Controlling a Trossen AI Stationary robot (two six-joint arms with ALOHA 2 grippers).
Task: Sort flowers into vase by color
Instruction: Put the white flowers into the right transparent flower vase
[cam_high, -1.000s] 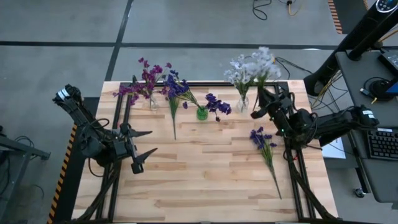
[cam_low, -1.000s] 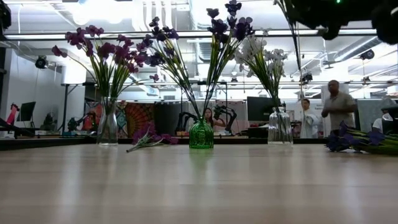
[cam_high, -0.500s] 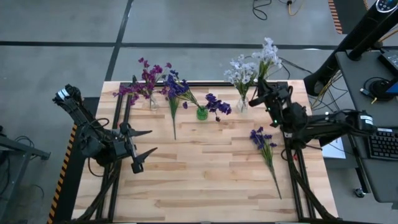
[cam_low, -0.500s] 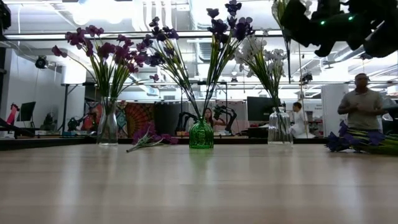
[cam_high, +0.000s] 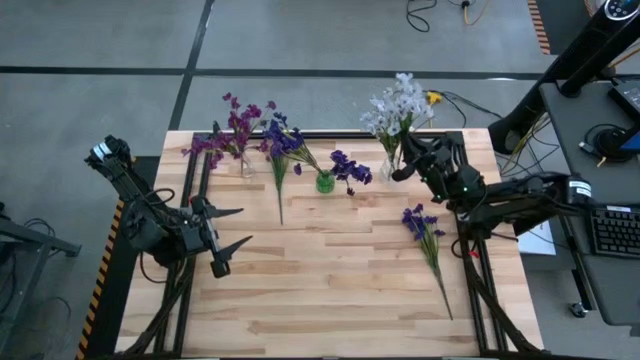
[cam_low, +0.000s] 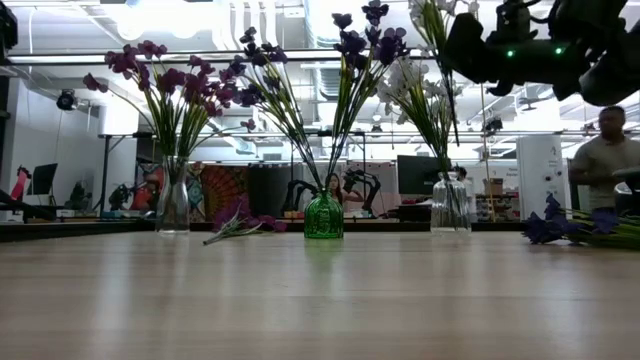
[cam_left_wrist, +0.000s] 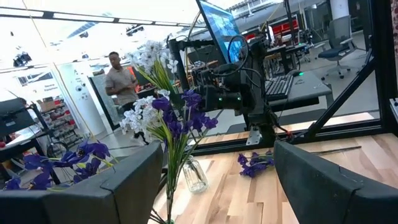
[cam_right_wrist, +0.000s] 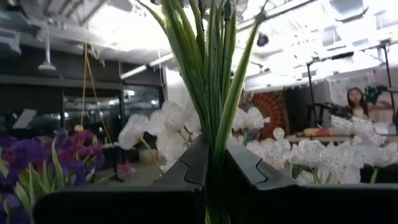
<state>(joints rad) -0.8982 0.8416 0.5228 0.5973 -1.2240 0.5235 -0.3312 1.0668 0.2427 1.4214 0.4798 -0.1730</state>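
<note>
Pale wooden table (cam_high: 330, 270), workshop behind.

No legible text, label, brand, number or sign appears in any view. The monitor (cam_left_wrist: 219, 28) seen from the left wrist and the keyboard (cam_high: 612, 232) beside the table show nothing readable.

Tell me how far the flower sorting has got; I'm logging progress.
Magenta, blue-violet and white sprigs already stand in their three vases. The right gripper grips a white sprig above the clear vase. One blue-violet sprig and another lie on the table. The left gripper waits open.
</note>
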